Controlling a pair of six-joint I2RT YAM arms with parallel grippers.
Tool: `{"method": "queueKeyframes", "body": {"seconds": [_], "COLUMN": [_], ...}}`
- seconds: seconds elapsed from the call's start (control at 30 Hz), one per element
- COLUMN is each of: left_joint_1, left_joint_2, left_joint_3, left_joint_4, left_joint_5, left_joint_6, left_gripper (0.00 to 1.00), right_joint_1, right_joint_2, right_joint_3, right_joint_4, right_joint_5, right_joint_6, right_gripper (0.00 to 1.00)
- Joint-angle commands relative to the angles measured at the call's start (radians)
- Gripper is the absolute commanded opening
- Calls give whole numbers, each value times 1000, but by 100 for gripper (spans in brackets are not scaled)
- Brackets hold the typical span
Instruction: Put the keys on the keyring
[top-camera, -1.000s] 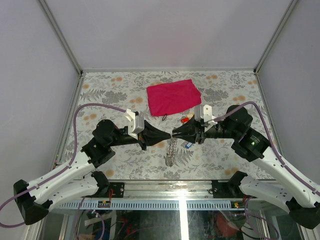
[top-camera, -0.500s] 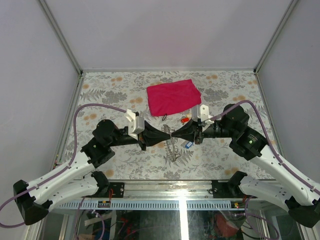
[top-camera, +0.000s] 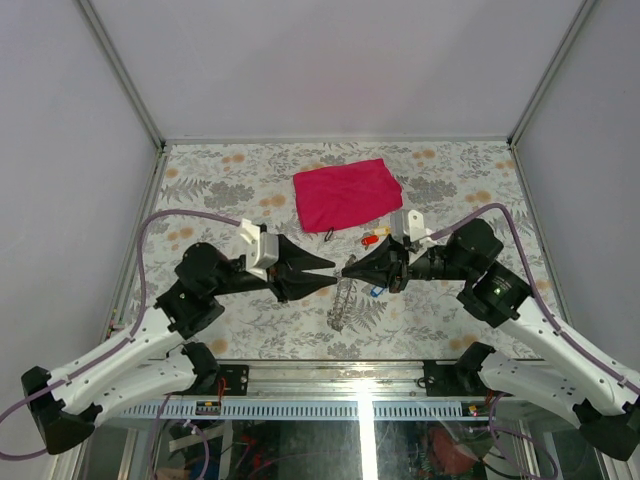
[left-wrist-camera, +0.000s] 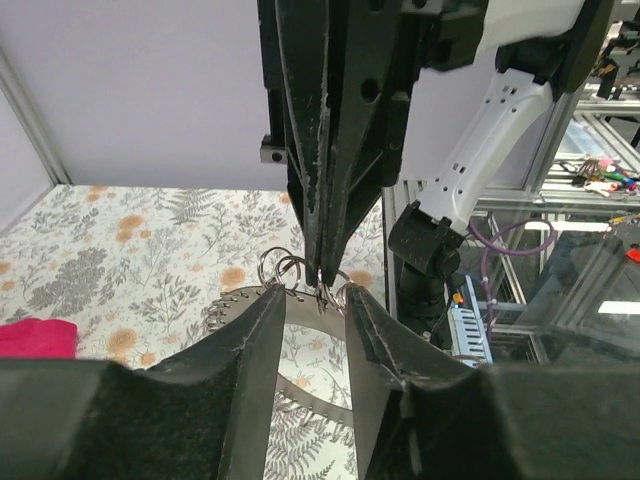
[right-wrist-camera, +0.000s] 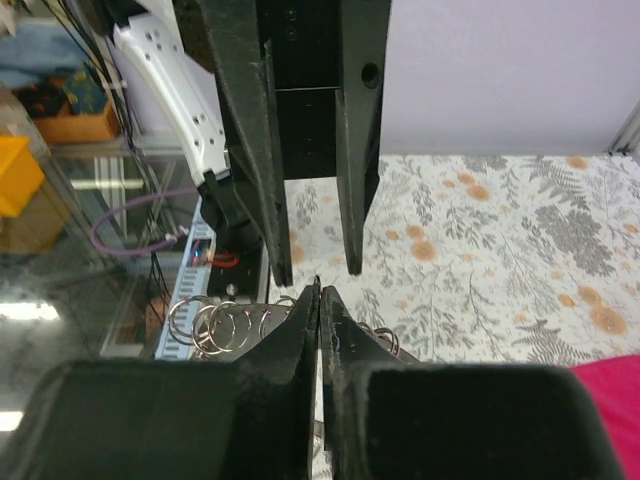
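Keyring (top-camera: 342, 296) in right jaws; left jaws newly apart

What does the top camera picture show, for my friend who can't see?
Above a flowery table, the right gripper is pinched shut on a dangling string of silver rings. The open left gripper points at it, almost tip to tip. A pink cloth lies on the table beyond them.

Seeing left arm (top-camera: 130, 355) and right arm (top-camera: 545, 335) both reached in to centre, grippers nose to nose above the table. Left gripper (top-camera: 332, 267) jaws slightly parted. Right gripper (top-camera: 347, 270) pinched fully closed, tip lined up with the left's gap, nearly meeting.
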Motion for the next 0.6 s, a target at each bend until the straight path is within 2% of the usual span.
{"method": "queueKeyframes", "body": {"seconds": [0.0, 0.23, 0.57], "left_joint_1": [-6, -6, -7], "left_joint_2": [-81, -158, -140], "left_joint_3": [14, 5, 15], "left_joint_4": [88, 108, 180], "left_joint_5": [-22, -55, -78], "left_joint_6": [-55, -113, -156], "left_gripper": [33, 36, 38], "right_joint_1": [3, 3, 3], "right_joint_2": [-55, -72, -26], "right_joint_3": [-56, -172, -269], "right_joint_4": [347, 683, 1083], "right_joint_5": [-7, 42, 143], "right_joint_6": [200, 364, 516], "right_gripper": [0, 0, 0]}}
